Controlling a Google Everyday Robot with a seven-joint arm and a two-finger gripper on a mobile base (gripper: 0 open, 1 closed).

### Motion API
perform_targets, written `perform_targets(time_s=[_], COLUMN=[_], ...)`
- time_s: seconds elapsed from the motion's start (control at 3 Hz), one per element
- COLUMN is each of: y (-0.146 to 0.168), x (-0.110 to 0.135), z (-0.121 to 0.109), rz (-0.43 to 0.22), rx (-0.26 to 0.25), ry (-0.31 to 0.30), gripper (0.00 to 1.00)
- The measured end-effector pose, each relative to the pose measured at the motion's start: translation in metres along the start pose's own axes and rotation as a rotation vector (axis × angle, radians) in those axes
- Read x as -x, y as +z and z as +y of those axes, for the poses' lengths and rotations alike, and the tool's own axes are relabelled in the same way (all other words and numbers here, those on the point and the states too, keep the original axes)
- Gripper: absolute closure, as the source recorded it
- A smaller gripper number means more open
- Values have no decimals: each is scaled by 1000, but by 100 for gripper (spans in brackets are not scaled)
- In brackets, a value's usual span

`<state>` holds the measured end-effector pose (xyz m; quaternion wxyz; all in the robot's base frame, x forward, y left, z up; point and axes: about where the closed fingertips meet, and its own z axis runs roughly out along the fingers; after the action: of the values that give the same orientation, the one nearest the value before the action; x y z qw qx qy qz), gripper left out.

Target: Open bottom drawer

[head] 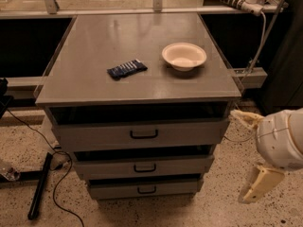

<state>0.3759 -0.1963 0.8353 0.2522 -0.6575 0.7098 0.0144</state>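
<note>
The bottom drawer (113,190) is the lowest and narrowest grey front of the cabinet, near the floor, with a small black bar handle (147,190) at its centre. A dark gap shows above its front. My gripper (251,153) hangs to the right of the cabinet, about level with the middle and bottom drawers and apart from them. Its cream fingers (258,185) are spread wide with nothing between them. Nothing touches the handle.
Two wider grey drawers, the middle (104,167) and the top (94,136), sit above it. On the cabinet top (94,86) lie a dark packet (127,69) and a white bowl (184,56). Black cables and a bar (40,186) lie on the speckled floor at left.
</note>
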Motion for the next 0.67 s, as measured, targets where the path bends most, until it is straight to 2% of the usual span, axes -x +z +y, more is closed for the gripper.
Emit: perform_targets(time_s=[0.33,0.67], y=[0,22], x=[0,-11], z=[0,3], rz=[0,-14], rx=[0,16], ry=[0,25], gripper=[0,0])
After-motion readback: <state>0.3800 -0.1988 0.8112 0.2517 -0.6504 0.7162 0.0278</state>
